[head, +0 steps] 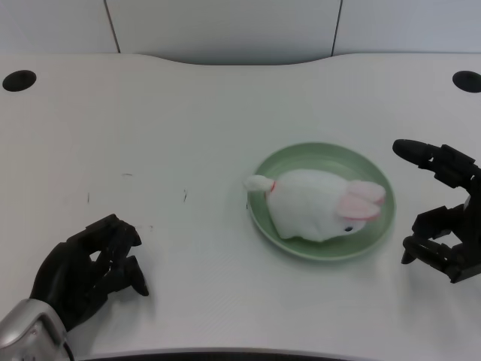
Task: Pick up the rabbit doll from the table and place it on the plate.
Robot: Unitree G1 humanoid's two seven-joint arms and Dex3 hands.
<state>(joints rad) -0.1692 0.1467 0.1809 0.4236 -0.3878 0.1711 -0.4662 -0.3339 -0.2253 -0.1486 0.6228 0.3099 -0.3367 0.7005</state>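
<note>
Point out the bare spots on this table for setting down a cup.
The broad white stretch left of the green plate, above the left robot hand, is bare, and so is the strip behind the plate. The plate is crowded: the rabbit doll fills it.

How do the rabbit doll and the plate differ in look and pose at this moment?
The rabbit doll is white with pink ears, while the plate is plain pale green. The doll looks soft and rounded and stands up from the surface; the plate is flat, shallow and round. The doll lies on the plate with its tail just over the left rim, while the plate sits straight on the table. Both lie apart from the left hand, which holds nothing.
</note>
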